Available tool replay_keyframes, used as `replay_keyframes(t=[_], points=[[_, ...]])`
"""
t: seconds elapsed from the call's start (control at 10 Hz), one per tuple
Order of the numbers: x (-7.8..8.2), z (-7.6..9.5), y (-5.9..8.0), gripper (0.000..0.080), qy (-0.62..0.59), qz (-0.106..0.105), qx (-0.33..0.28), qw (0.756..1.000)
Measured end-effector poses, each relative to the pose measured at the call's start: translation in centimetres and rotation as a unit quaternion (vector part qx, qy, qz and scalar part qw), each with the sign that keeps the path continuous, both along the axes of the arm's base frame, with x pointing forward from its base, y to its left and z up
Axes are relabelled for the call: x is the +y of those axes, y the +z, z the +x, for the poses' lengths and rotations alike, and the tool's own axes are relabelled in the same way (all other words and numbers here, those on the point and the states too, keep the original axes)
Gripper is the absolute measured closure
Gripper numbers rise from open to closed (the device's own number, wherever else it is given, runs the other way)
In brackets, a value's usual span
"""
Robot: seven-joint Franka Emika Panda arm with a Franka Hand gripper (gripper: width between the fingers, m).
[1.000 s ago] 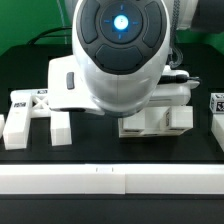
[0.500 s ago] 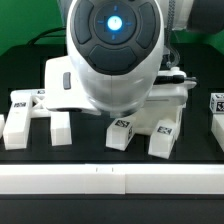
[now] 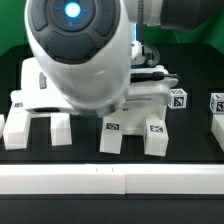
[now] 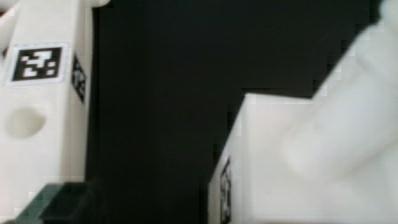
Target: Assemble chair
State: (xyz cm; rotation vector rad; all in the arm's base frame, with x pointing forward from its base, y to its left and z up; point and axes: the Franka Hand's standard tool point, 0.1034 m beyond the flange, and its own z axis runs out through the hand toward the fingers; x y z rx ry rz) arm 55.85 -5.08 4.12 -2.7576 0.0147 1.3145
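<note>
The robot arm (image 3: 80,50) fills the exterior view from centre to eleven o'clock and hides the gripper, so whether its fingers are spread or pressed together cannot be told. Black table (image 3: 190,148), white rail (image 3: 110,180) at six o'clock, green wall (image 3: 10,20) behind. Chair parts: a two-pronged block (image 3: 135,135) just below centre, prongs toward the camera, long axis side to side; a like piece (image 3: 60,128) at nine o'clock; small cubes (image 3: 178,98) at three. The tags (image 3: 113,127) are patterns only, with no legible writing.

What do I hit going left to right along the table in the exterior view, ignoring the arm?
Two-legged white chair part → chair part with a tag on each of its two legs → small tagged block → second tagged block.
</note>
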Motion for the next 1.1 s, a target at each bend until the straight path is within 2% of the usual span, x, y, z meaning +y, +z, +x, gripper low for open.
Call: replay_keyframes(t=[0.2,0.6,0.7,0.8,0.9,1.1], points=[[-0.3,-0.1,-0.4,0.015,-0.004,-0.002,0.002,1.0],[-0.6,1.3,-0.8,0.015,-0.002,-0.007,-0.039,0.999],[-0.8,2.6,-1.0,0.015,-0.001,-0.013,-0.089,0.996],[-1.0,3.1,-0.8,0.015,0.004,-0.014,-0.154,0.988],[-1.4,2.9,-0.4,0.015,0.008,-0.011,-0.184,0.983],[-3.2,4.2,1.2,0.015,0.029,-0.002,-0.259,0.965]])
